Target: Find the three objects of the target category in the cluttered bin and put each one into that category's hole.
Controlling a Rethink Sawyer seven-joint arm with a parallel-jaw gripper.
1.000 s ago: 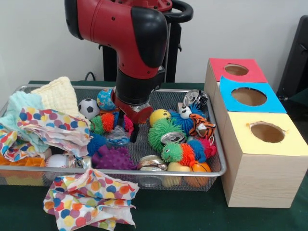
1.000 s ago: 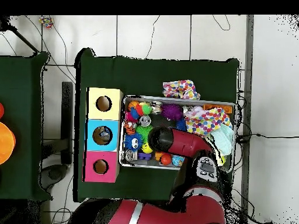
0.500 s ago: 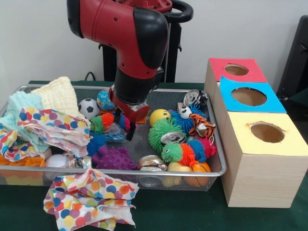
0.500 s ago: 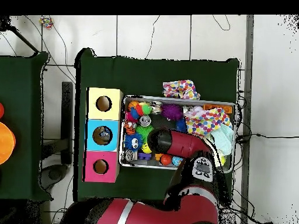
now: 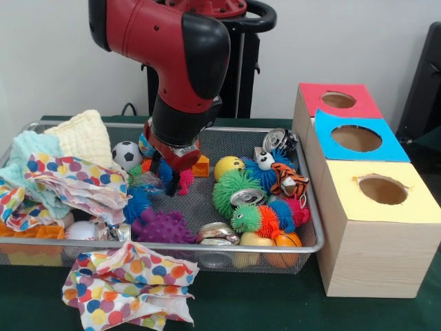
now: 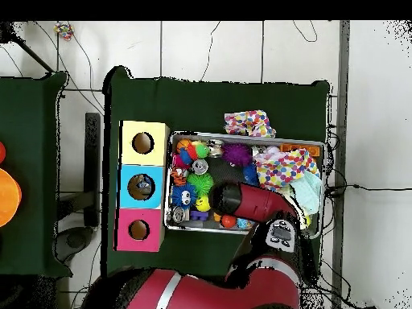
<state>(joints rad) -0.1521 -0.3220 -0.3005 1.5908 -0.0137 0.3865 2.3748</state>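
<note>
Little looks done: the gripper (image 5: 170,181), whose grip I cannot tell, hangs low inside the wire bin (image 5: 303,246) among spiky toys, well apart from the 3 holed boxes (image 5: 372,221) beside that bin.

This is looking like a robotics laboratory, not a home or a shop. A big red and black robot arm (image 5: 176,62) is standing at a table (image 5: 275,310) that is wearing a dark green cloth, and behind it a plain white wall is showing. The things are laid out as for an experiment: a wire mesh bin (image 5: 303,245) is holding mixed toys and cloths, and beside it three wooden boxes (image 5: 365,221) with red, blue and yellow tops are standing in a row, each with a round hole. From above, loose cables (image 6: 370,189) are running over a pale tiled floor (image 6: 209,48), and a second green table (image 6: 32,113) is standing near, perhaps another test station.
</note>
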